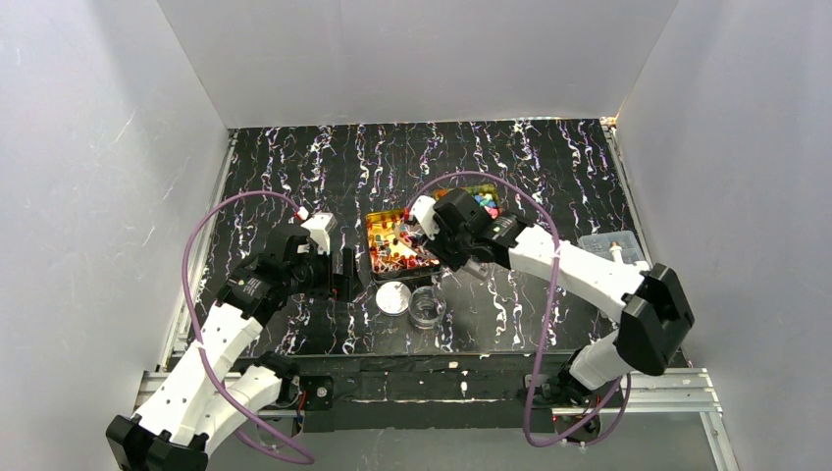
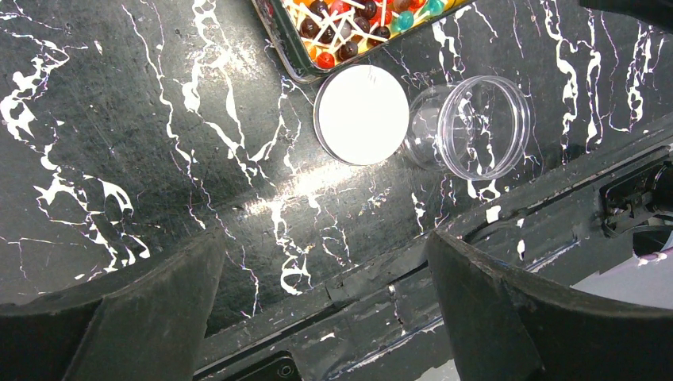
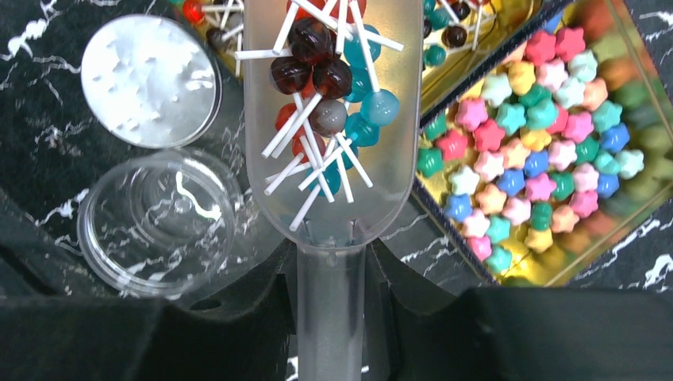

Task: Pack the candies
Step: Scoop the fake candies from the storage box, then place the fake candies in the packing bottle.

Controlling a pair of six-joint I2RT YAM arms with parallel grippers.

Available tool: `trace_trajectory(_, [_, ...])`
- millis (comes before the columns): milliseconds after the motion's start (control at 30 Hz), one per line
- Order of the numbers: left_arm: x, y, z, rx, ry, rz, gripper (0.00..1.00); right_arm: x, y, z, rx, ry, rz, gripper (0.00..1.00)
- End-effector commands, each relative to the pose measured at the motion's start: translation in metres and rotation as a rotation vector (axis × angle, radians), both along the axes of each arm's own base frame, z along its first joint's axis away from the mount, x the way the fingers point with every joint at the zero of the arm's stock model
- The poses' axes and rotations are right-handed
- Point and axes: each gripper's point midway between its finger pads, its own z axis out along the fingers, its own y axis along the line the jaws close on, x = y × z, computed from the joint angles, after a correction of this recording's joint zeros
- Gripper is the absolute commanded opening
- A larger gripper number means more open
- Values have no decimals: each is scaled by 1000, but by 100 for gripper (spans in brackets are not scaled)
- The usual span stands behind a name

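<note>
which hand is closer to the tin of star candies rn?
Right. The right hand, gripping the scoop, is right beside the star tin. The left hand, open, is farther left, with the lollipop tin between it and the star tin.

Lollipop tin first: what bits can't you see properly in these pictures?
- Left wrist view: the lollipop tin is cut off by the top edge.
- Right wrist view: the scoop hides most of that tin; the star candies blur toward the right edge.
- Top view: the lollipops are too small to tell apart; the right arm covers some star candies.
</note>
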Motion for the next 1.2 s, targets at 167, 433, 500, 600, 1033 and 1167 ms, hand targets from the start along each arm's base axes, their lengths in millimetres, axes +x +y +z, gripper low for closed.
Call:
trace_trajectory(167, [-2,1,-2,5,-4,-7,98,-40,-29,36,19,27,-27,1])
trace_trajectory(433, [0,4,0,9,-15,6,98,-81,-48,52,43,103,-66,1])
trace_trajectory(500, [0,4,0,11,-18,9,98,-92,-51,51,36,122,-71,1])
trace_trajectory(600, [0,5,0,14,-18,13,98,-107,-53,48,25,153,-79,1])
trace_trajectory(1033, [0,6,3,9,-34,17,98,-156,-69,29,-49,275,-120,1])
trace_trajectory(1167, [0,6,3,8,-34,17,98,-164,-71,22,-81,295,-129,1])
